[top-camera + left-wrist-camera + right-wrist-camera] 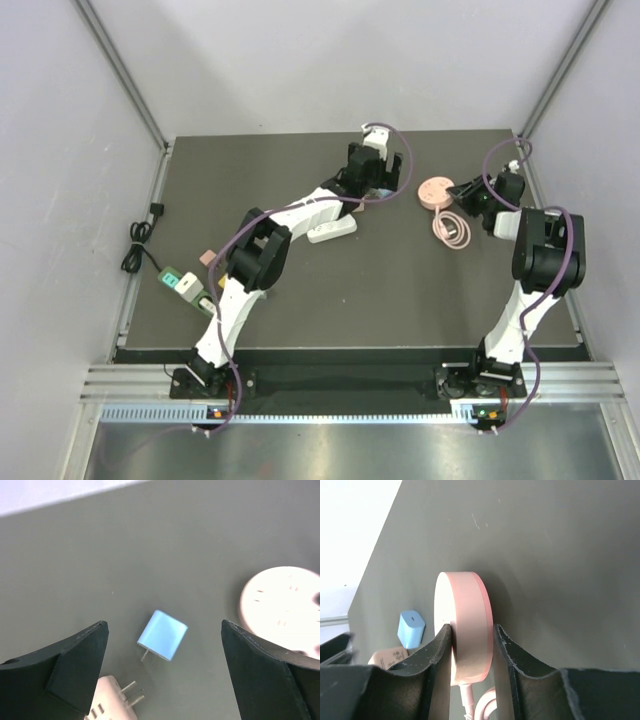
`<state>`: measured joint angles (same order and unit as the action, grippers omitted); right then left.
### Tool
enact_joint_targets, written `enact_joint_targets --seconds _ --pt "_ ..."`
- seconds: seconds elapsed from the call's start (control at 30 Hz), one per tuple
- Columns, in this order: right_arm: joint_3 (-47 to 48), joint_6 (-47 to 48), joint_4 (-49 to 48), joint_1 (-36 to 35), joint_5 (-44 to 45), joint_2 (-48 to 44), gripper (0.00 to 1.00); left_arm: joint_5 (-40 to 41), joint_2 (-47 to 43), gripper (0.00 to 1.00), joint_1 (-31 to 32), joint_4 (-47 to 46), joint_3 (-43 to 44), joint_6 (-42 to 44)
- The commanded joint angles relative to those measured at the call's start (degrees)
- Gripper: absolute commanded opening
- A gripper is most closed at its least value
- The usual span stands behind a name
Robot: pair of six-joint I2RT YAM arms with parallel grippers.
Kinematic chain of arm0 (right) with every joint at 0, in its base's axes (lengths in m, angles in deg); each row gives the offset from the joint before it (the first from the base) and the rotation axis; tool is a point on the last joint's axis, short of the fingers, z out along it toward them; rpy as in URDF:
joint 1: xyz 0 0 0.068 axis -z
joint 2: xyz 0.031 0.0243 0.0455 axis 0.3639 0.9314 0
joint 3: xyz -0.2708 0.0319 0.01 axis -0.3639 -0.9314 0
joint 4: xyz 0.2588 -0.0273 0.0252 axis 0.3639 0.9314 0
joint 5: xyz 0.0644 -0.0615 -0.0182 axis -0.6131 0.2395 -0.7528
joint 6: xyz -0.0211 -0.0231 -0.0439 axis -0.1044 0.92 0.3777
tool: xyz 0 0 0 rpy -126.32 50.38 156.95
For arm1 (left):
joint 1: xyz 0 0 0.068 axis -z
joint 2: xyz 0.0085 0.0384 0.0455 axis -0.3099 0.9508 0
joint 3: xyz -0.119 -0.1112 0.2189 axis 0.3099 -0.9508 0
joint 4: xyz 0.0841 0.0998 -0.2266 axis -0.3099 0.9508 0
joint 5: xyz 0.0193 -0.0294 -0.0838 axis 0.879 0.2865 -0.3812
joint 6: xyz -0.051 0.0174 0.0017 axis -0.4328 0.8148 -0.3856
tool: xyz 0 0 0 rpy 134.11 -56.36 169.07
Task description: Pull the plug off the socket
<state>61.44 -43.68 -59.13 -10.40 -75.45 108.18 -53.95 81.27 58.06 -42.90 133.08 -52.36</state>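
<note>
The blue plug (162,641) lies loose on the dark table, its two prongs bare and free of the socket. My left gripper (163,624) hangs open above it, one finger on each side, touching nothing. The round pink socket (467,625) is face up, and my right gripper (472,627) is shut on its two flat faces. The socket also shows in the top view (436,192) and in the left wrist view (285,611). The blue plug shows left of the socket in the right wrist view (411,628).
A white adapter (116,705) with bare prongs lies just beside the blue plug; it also shows in the top view (330,231). The socket's pink cable (452,228) is coiled near it. A green power strip (180,285) sits at the table's left edge.
</note>
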Motion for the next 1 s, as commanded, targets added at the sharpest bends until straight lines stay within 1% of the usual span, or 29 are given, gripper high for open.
enact_joint_targets --seconds 0.0,0.03,0.1,0.13,0.17,0.2,0.23,0.27,0.3,0.33,0.37,0.4,0.43,0.47,0.5,0.53,0.57,0.6,0.63,0.67,0.7,0.77,0.8,0.83,0.87,0.9,0.93,0.97 --pt "3.66 5.15 6.04 -0.74 4.91 2.24 0.06 -1.73 -10.96 0.99 -0.28 0.79 -0.38 -0.18" --pt "4.19 5.41 6.83 -0.92 5.35 2.59 0.07 -0.60 -14.11 0.99 -0.37 2.37 -2.30 -0.36" --pt "6.03 6.47 7.89 -1.18 5.70 2.77 0.18 1.51 -17.81 0.99 -0.89 4.83 -5.03 -1.67" --pt "6.82 7.08 9.72 -1.10 5.79 2.77 0.23 2.83 -22.18 0.99 -1.25 7.72 -8.87 -2.55" --pt "8.31 9.00 10.70 -1.18 6.40 2.60 0.33 4.49 -24.66 0.98 -1.68 9.49 -11.18 -3.78" --pt "8.93 9.80 12.10 -1.36 8.23 2.16 0.40 5.12 -27.38 0.98 -2.91 10.63 -13.90 -6.92" --pt "9.11 10.51 12.98 -1.45 8.95 1.02 0.47 5.30 -33.15 0.98 -3.70 11.86 -20.01 -8.69" --pt "8.94 11.38 13.51 -1.45 9.39 0.23 0.59 4.87 -36.17 0.97 -4.58 13.44 -23.38 -10.54" --pt "8.85 11.83 13.95 -1.62 10.70 -0.74 0.64 4.51 -39.33 0.97 -6.59 14.15 -26.72 -13.78" --pt "8.77 12.35 14.48 -1.97 11.58 -2.40 0.70 3.90 -42.49 0.97 -7.57 14.60 -32.76 -14.94" --pt "9.03 13.84 16.31 -2.32 12.55 -3.20 0.81 3.37 -48.53 0.97 -8.53 16.25 -35.43 -15.91" --pt "9.46 14.72 17.55 -3.28 13.78 -3.82 0.84 3.37 -51.55 0.96 -10.28 17.66 -37.63 -17.31" --pt "10.08 15.52 19.13 -3.90 16.05 -4.69 0.87 3.89 -56.97 0.96 -10.82 19.33 -40.44 -17.76" --pt "11.21 16.92 21.67 -5.21 17.12 -5.31 0.92 5.46 -59.55 0.96 -11.87 24.22 -41.25 -18.72" --pt "11.49 17.45 22.91 -6.10 19.13 -5.75 0.94 6.52 -61.93 0.97 -12.06 26.62 -41.78 -19.17" --pt "12.01 18.07 23.97 -6.98 20.02 -6.97 0.96 7.14 -66.39 0.97 -12.32 29.34 -42.57 -19.61" --pt "12.71 19.47 25.20 -7.94 21.51 -7.77 1.00 7.76 -68.43 0.97 -12.50 31.72 -43.01 -19.96" --pt "13.24 20.18 28.86 -10.13 24.22 -8.47 1.00 9.07 -70.37 0.98 -12.67 37.13 -43.28 -21.18" --pt "13.94 21.40 30.12 -10.50 25.21 -9.96 1.00 9.43 -73.87 0.99 -12.76 39.80 -43.71 -21.89" --pt "14.04 22.02 31.26 -12.85 25.65 -10.84 1.00 9.69 -75.47 0.98 -13.02 42.26 -43.89 -23.11" --pt "14.30 22.29 32.32 -14.79 25.74 -11.72 1.00 10.04 -76.88 0.98 -13.03 47.77 -44.15 -23.82" --pt "14.22 22.99 35.31 -16.99 25.39 -14.62 1.00 10.92 -80.31 0.98 -13.11 53.07 -44.86 -25.66" --pt "13.78 23.26 35.49 -20.05 24.78 -15.85 1.00 10.93 -81.10 0.99 -13.11 55.36 -44.86 -26.89" --pt "13.17 23.43 35.84 -21.73 24.34 -18.39 1.00 11.01 -82.33 0.99 -13.11 59.82 -45.03 -27.43" --pt "12.20 23.78 36.02 -23.58 23.90 -19.63 1.00 11.10 -82.86 0.99 -13.20 61.60 -45.21 -28.04" --pt "11.84 23.96 36.37 -27.69 23.29 -20.86 1.00 11.10 -83.48 0.99 -13.12 63.10 -45.30 -28.74" --pt "11.14 24.31 36.89 -29.90 23.11 -22.87 1.00 11.10 -84.88 0.99 -13.11 65.38 -45.74 -28.75" --pt "10.79 24.75 37.33 -34.71 23.45 -23.85 1.00 11.88 -85.50 0.99 -13.11 66.27 -46.00 -28.92"
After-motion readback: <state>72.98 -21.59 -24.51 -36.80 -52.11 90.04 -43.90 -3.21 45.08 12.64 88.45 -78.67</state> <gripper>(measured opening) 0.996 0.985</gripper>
